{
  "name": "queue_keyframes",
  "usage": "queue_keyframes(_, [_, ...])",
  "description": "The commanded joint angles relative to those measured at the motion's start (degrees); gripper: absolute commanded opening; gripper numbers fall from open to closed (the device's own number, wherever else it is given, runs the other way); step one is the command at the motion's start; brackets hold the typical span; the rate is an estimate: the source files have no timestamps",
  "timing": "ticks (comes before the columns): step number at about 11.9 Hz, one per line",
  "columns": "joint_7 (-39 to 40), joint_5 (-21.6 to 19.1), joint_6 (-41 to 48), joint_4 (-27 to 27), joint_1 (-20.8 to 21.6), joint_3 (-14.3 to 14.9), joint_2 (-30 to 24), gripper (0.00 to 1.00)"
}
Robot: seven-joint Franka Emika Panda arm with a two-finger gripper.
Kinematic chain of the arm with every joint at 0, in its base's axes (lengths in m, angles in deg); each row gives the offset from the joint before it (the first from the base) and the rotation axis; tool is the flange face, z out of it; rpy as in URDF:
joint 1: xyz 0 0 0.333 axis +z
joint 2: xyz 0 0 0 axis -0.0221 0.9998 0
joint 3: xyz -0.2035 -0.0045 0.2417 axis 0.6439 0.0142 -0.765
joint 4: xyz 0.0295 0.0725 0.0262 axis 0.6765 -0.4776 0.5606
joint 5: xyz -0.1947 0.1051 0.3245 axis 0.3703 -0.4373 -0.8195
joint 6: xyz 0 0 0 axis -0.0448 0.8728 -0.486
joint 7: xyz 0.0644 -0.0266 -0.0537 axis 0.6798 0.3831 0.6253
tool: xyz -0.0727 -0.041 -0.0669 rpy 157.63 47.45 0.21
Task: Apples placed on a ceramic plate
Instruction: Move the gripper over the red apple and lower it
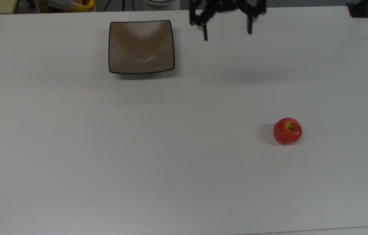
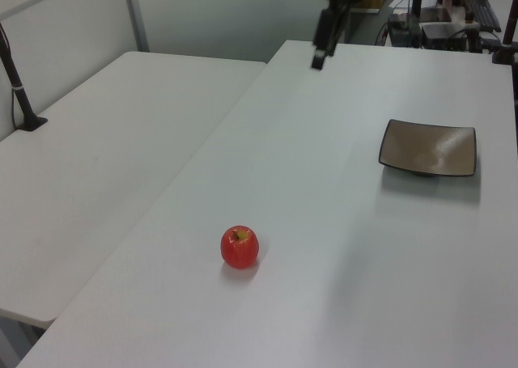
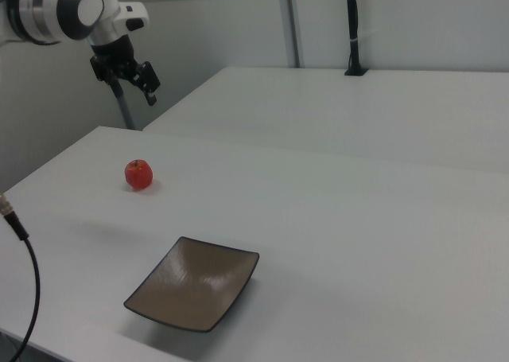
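The top view's upper edge cuts off the gripper (image 1: 227,31) above its 2 fingers, so the arm behind it is out of frame. In the left view the gripper (image 2: 319,59) is blurred and its upper part runs off the top edge. The counter (image 1: 184,169) is cropped on 3 sides in the top view. The clutter behind the ceramic plate (image 1: 141,45) is too cut off to identify.

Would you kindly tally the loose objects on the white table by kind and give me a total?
Red apple: 1
Square brown ceramic plate: 1
Total: 2, both resting on the white table, with the plate bare and the apple well apart from it. The gripper hangs open above the table, holding nothing.
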Motion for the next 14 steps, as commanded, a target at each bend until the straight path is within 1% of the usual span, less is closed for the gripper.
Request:
queue_keyframes(1, [-5.84,2.34,-5.87,4.1,4.03,0.45,7.86,1.0])
queue_keyframes(2, [-6.81,2.86,-7.88,5.32,4.82,0.45,10.23,1.0])
queue_keyframes(6, [-12.69,8.83,-18.95,5.51,9.39,0.45,18.85,1.0])
queue_keyframes(9, [-14.02,9.81,-26.77,7.34,11.76,0.45,24.91,1.0])
queue_keyframes(11, [-14.37,13.31,-30.56,7.88,12.73,0.45,27.82,1.0])
queue_keyframes(14, [-15.95,15.95,-36.89,7.97,13.0,-0.52,31.6,1.0])
